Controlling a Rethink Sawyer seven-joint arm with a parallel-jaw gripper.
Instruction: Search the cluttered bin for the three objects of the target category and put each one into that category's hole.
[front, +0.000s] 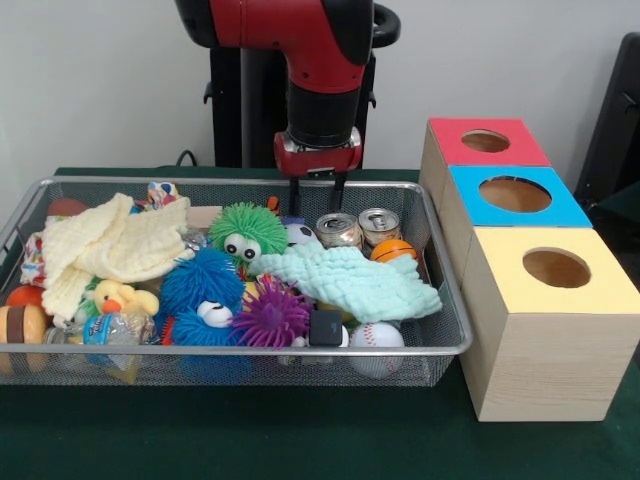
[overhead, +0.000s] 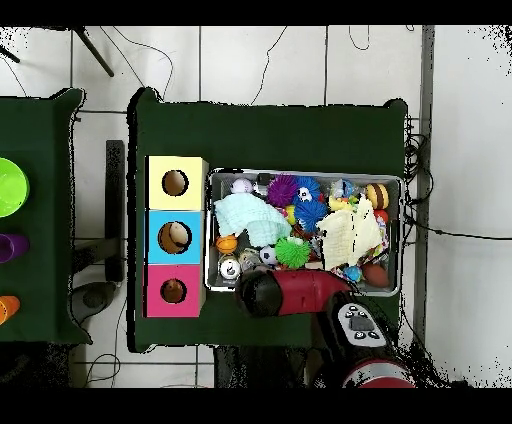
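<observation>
The silver wire-mesh bin (front: 250, 349) is full of clutter; it also shows in the overhead view (overhead: 300, 173). A yellow plush duck (front: 120, 297) with an orange beak lies at its front left, beside a blue fuzzy ball. No tiger shows clearly. The red-faced box's round hole (front: 485, 141) is at the far right of the bin, and shows in the overhead view (overhead: 173, 291). My gripper (front: 317, 200) hangs open and empty over the bin's far rim, above a small soccer ball and two cans. In the overhead view the arm (overhead: 290, 292) hides it.
Blue-faced (front: 515, 193) and yellow-faced (front: 556, 267) boxes stand in line with the red one. The bin holds green (front: 247, 230), blue (front: 205, 285) and purple (front: 272, 312) fuzzy balls, a mint cloth (front: 350, 280), a yellow cloth (front: 110, 245), cans (front: 338, 228) and a baseball (front: 377, 336).
</observation>
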